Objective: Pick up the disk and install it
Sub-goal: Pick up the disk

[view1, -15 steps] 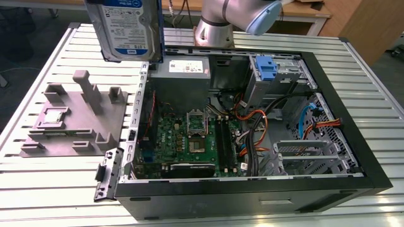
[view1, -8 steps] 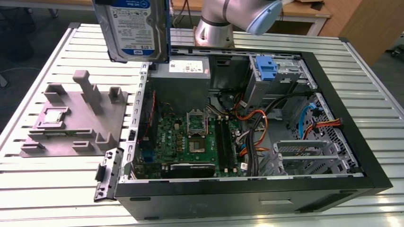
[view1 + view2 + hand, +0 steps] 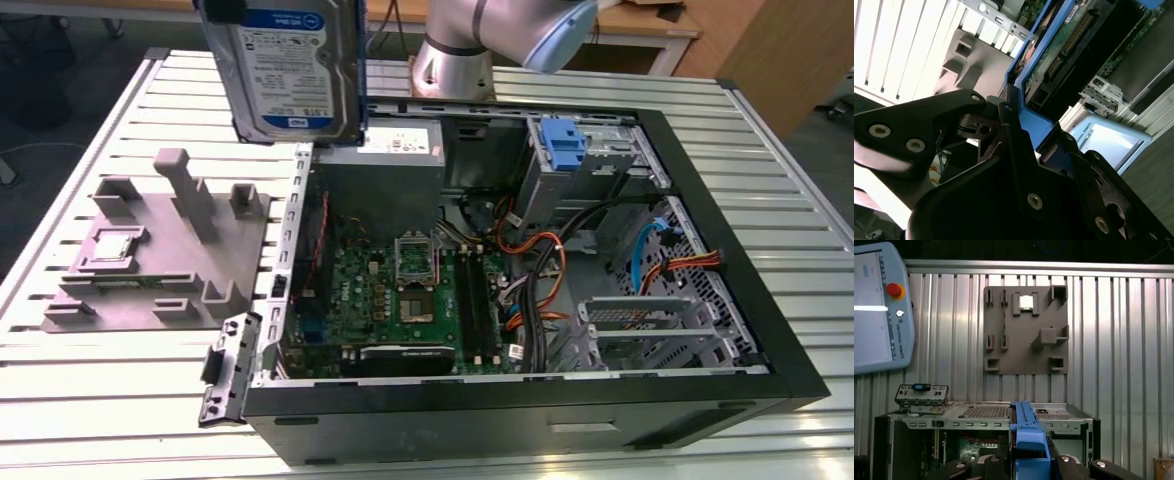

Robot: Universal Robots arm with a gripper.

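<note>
A ribbed metal table carries the whole scene, and behind it the exterior view gives only dim floor and wooden furniture.

The gripper is closed on the disk. In both wrist views its black fingers press from two sides on the blue carrier that frames the drive. The fingertips themselves are hard to make out, because the carrier and the gripper body cover them.

The disk hangs in the air, label side towards the exterior camera. Its upper part is cut off by the edge of that view. In the second wrist view its circuit-board side shows only partly.

Under the gripper stands the open computer case, with the power supply almost directly below the disk and the motherboard further down inside.

Just beside the case, on the table, lies a grey fixture plate with a small chip on it.

Further away from the gripper a teach pendant lies on the table, partly cut off.

Behind the case rises the arm's base.
</note>
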